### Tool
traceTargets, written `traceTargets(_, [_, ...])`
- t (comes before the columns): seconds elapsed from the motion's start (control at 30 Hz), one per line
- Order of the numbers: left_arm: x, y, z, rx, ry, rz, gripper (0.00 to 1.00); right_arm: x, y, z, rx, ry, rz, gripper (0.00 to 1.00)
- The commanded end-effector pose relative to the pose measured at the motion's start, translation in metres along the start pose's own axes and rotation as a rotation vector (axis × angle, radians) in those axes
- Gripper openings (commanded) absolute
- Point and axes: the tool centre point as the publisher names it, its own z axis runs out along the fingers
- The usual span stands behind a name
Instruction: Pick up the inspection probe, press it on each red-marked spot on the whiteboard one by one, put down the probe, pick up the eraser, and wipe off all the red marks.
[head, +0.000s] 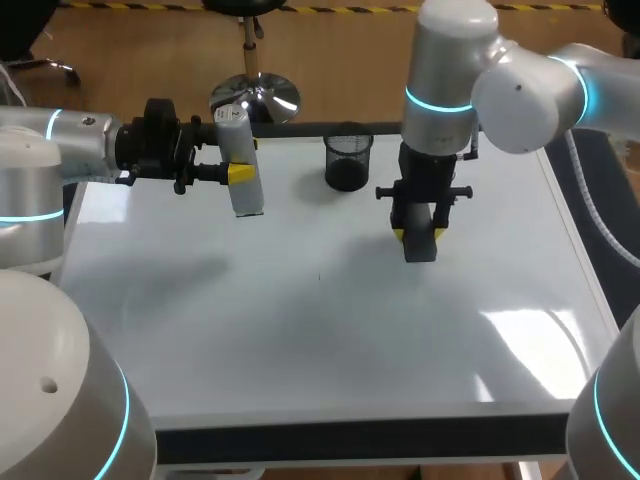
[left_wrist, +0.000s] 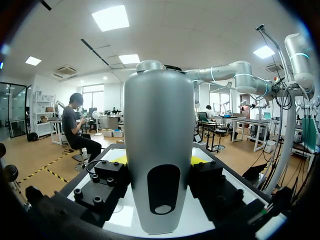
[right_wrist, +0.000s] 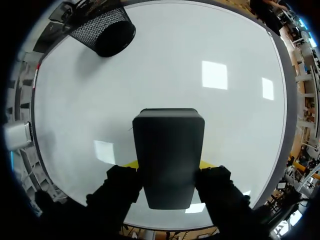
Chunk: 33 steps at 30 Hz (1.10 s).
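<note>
Head view first: the left pincer (head: 236, 173), reaching in from the left side, is clenched sideways on a tall silver-grey inspection probe with a rounded top (head: 245, 195), and holds it raised above the far left part of the glossy white whiteboard (head: 300, 330) that covers the desk. The left wrist view shows the same left pincer (left_wrist: 160, 162) with a finger pressed against each side of the probe (left_wrist: 159, 115), which stands upright between them and has a dark oval opening low on its facing side. The right pincer (head: 420, 234) points straight down over the far middle of the whiteboard, right of centre, and grips a dark grey rectangular eraser block (head: 421, 250). Whether the eraser touches the surface cannot be told. In the right wrist view the right pincer (right_wrist: 169, 165) has its yellow tips showing on either side of the eraser (right_wrist: 169, 145), with the bare whiteboard (right_wrist: 200, 50) spread out ahead of it. A round black wire-mesh cup (head: 348, 160) stands upright at the whiteboard's far edge, between the two pincers, and also appears in the right wrist view (right_wrist: 102, 30), well apart from the eraser.
</note>
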Motion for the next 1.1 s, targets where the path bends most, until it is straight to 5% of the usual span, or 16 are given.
traceTargets(0.03, [-0.0002,-0.0003,0.0000,0.002,0.000,0.002,0.00,-0.0055,-0.0135,-0.0116,-0.020,-0.007,-0.006,0.00])
traceTargets(1.1, [-0.0002,-0.0003,0.0000,0.002,0.000,0.002,0.00,-0.0073,-0.0214,-0.0182,-0.029,-0.010,-0.024,0.00])
